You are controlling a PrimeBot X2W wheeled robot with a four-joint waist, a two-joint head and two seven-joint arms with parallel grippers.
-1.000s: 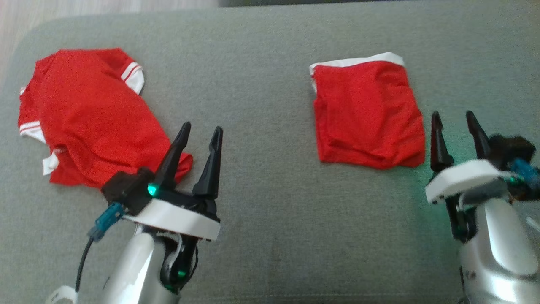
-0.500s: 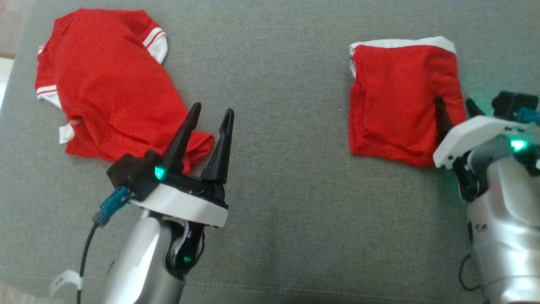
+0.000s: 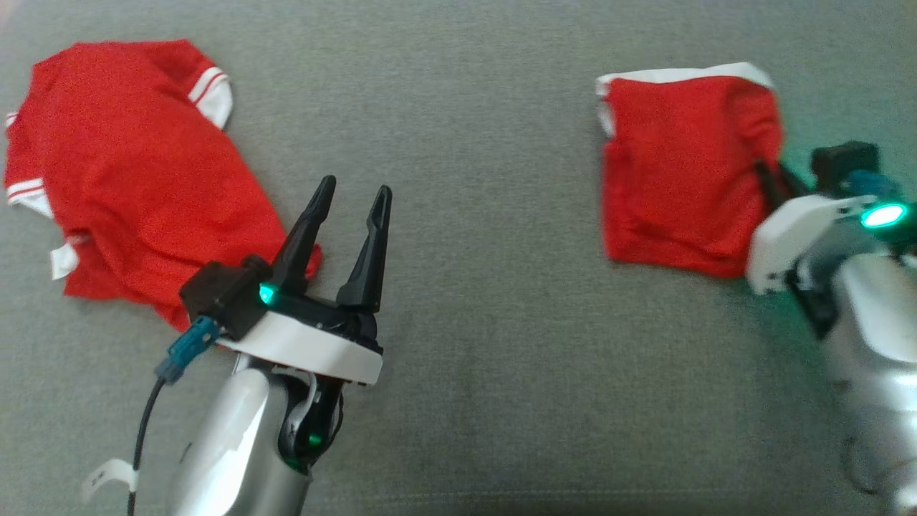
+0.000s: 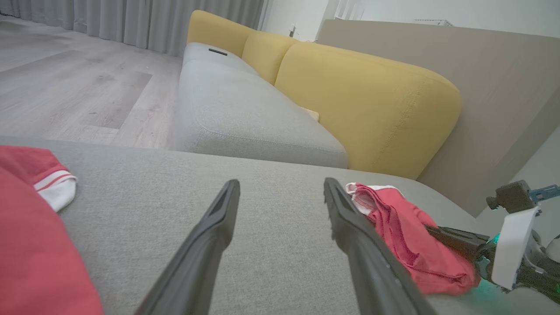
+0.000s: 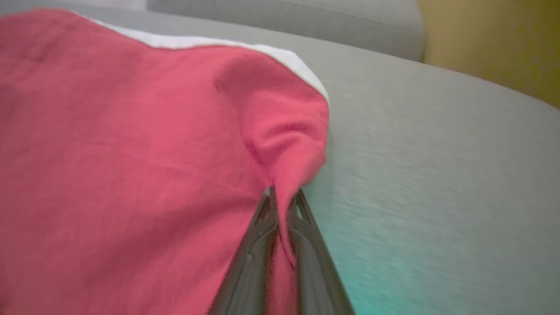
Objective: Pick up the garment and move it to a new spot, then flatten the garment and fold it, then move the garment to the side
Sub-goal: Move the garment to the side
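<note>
Folded red garment (image 3: 680, 172): white band along its far edge; lies on the grey cushion (image 3: 473, 358) at the robot's right, well apart from the other cloth.
Right gripper (image 3: 772, 175): fingers drawn narrow, pinching a puckered fold at the garment's right-hand edge; red cloth caught between the two dark fingers in the right wrist view.
Left gripper (image 3: 357, 185): fingers spread wide, nothing between them; poised over bare cushion, just beside the near hem of the red jersey (image 3: 129, 172).
Red jersey: white striped cuffs; rumpled, at the robot's left.
Yellow backrest (image 4: 367, 100): beyond the cushion in the left wrist view.
</note>
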